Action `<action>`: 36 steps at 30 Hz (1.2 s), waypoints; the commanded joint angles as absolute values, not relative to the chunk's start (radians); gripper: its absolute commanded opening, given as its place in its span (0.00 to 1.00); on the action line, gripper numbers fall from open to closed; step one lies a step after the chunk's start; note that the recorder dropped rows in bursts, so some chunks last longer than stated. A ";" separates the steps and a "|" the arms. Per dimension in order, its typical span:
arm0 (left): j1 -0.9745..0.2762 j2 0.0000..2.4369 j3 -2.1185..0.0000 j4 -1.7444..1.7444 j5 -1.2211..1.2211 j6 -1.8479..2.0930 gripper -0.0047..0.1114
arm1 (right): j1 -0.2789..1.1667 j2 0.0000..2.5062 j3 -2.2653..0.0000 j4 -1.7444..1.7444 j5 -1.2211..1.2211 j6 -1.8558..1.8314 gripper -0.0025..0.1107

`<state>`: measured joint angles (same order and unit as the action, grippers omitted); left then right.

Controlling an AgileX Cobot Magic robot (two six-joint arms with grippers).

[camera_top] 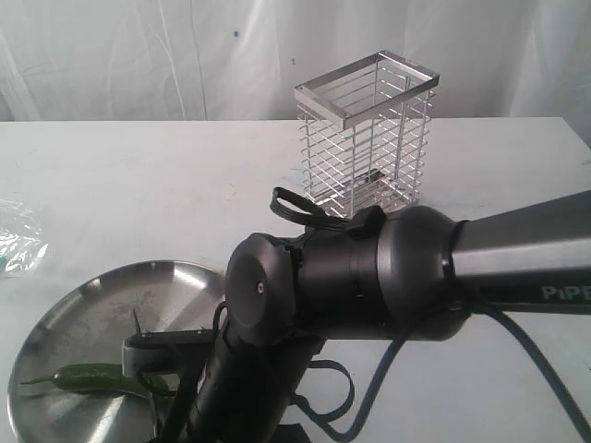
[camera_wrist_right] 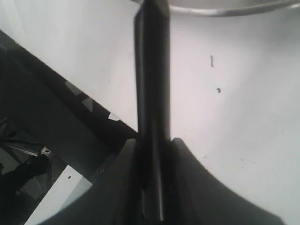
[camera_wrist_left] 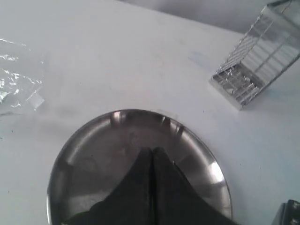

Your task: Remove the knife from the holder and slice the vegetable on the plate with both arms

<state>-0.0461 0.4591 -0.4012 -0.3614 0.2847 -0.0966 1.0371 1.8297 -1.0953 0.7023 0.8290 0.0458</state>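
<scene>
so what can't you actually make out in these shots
- Left wrist view: the shut left fingers cover the middle of the plate; whether they touch the vegetable is hidden.
- Right wrist view: the knife, held in the right fingers, runs out of frame, tip unseen.
- Exterior view: the right arm blocks both sets of fingers and one end of the vegetable.

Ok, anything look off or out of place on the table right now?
Only a crumpled clear plastic sheet near the table's left edge, beyond the plate. The holder stands upright, the vegetable lies on the plate, the knife sits straight in the right gripper. Nothing spilled or damaged shows.
</scene>
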 commanded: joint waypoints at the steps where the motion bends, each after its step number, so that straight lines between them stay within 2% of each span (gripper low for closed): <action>1: -0.115 0.660 -0.458 -0.392 0.256 0.009 0.04 | 1.039 1.827 -1.093 0.697 0.829 0.059 0.06; 5: -0.160 0.838 -0.501 -0.401 0.260 0.011 0.06 | 1.039 1.827 -1.093 0.718 0.825 0.077 0.06; 10: -0.174 0.984 -0.543 -0.403 0.236 0.038 0.25 | 1.039 1.827 -1.093 0.745 0.810 0.163 0.06; 14: -0.174 1.049 -0.582 -0.403 0.227 0.054 0.35 | 1.039 1.846 -1.095 0.862 0.728 0.188 0.06; 20: -0.211 1.119 -0.595 -0.403 0.208 0.084 0.35 | 1.051 1.916 -1.101 0.983 0.727 0.160 0.06; 36: -0.223 1.211 -0.595 -0.426 0.200 0.087 0.35 | 1.102 1.923 -1.127 0.814 0.698 0.282 0.06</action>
<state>-0.2163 1.2113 -0.5904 -0.4035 0.1966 0.0831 1.0887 1.9283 -1.1257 0.8515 0.7094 0.2482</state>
